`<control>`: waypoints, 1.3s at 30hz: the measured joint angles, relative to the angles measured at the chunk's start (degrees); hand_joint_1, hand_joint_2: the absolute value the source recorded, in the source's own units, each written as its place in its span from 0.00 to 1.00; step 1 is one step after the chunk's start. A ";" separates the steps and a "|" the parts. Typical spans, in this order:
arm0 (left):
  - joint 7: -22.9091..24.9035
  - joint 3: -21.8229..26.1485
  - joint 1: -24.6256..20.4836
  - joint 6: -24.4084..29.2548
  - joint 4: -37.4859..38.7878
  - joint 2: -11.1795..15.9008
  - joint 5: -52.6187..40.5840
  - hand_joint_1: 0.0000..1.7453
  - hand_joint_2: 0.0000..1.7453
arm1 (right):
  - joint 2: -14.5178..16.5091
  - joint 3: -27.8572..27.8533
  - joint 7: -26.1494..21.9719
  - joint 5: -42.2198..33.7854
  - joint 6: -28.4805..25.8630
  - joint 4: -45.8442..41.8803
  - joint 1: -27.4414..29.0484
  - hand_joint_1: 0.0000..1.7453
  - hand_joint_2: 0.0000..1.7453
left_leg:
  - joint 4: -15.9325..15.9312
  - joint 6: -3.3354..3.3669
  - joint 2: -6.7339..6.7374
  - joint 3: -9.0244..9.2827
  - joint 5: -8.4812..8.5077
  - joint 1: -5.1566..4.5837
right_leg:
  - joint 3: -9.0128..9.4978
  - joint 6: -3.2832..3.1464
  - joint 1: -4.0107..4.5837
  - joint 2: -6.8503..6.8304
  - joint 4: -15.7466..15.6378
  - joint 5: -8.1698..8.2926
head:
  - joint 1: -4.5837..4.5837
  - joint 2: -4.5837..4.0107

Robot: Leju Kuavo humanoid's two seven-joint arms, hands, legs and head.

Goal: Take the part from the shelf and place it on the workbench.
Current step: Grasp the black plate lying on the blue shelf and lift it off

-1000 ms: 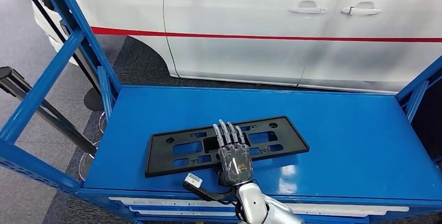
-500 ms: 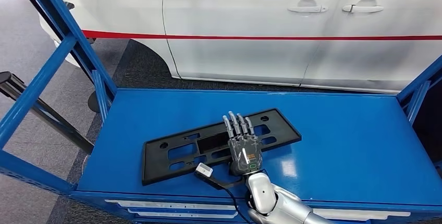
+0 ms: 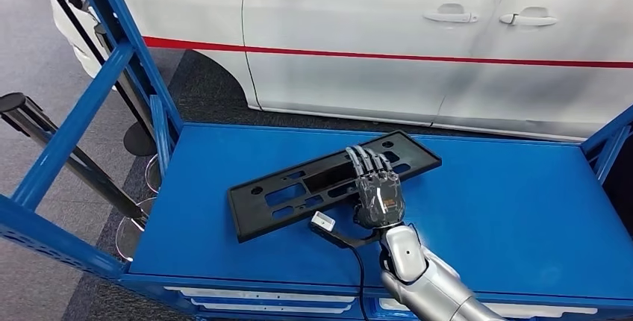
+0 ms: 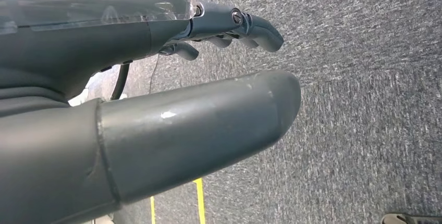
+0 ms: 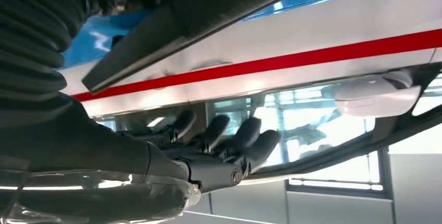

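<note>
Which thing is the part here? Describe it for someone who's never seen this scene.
On the blue shelf in front of the white car lies a flat black rectangular plate, set at a slant. It has cut-out slots and holes, and the right hand rests its fingers across it.

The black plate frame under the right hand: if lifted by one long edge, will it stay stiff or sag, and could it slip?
The black plate frame looks thin, flat and full of cut-outs, so probably light, with some flex when held off-centre. The right hand lies over one long edge, fingers across it. The blue shelf looks glossy, so the frame would likely slide readily when pushed. It cannot roll.
</note>
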 joint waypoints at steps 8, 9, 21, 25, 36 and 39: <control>0.08 0.16 -0.26 -0.10 0.02 -0.10 -0.14 0.00 0.00 | 2.72 -7.13 -4.59 0.00 0.00 0.31 1.30 1.00 1.00 | 0.42 -1.69 0.04 0.56 -1.34 -0.20 | 5.99 -2.29 0.73 -0.07 -13.83 5.59 | -0.03 0.00; 0.08 0.19 -0.30 -0.11 0.02 -0.08 -0.14 0.00 0.00 | 3.05 -7.63 -4.95 0.01 0.00 0.34 1.35 1.00 1.00 | 1.91 -2.00 0.07 -0.03 -2.33 -0.19 | 6.35 -2.48 0.46 -0.13 -14.26 5.70 | -0.05 0.00; -0.53 0.63 -0.29 -0.27 0.02 -0.25 -0.14 0.00 0.00 | 3.75 -10.16 -5.83 0.02 0.00 1.11 1.54 1.00 1.00 | 0.24 -2.20 0.05 -0.77 0.57 0.57 | 7.39 -1.05 0.51 -0.14 -13.57 4.34 | -0.04 0.00; -0.55 1.27 -0.32 -0.29 0.02 -0.58 -0.09 0.00 0.00 | 3.68 -10.48 -7.12 0.01 0.00 0.99 1.84 1.00 1.00 | -0.43 -0.81 0.26 -0.57 1.03 0.77 | 5.56 0.02 0.20 0.00 -9.54 1.54 | -0.03 0.00; -0.39 2.70 -0.35 -0.16 0.02 -1.25 0.05 0.00 0.00 | 7.83 -13.94 -22.40 -10.61 -0.01 -3.96 4.90 1.00 1.00 | -0.25 -1.75 0.07 -0.45 0.70 0.37 | 6.57 -1.05 0.75 0.03 -13.23 4.50 | -0.04 0.00; -0.39 3.83 -0.33 0.16 0.02 -1.38 0.25 0.00 0.00 | 10.92 -13.27 -29.77 -22.68 -0.02 -11.15 6.94 1.00 1.00 | 1.05 -2.80 0.09 -0.98 -0.45 0.47 | 6.62 -2.12 0.42 0.09 -13.60 4.85 | -0.06 0.00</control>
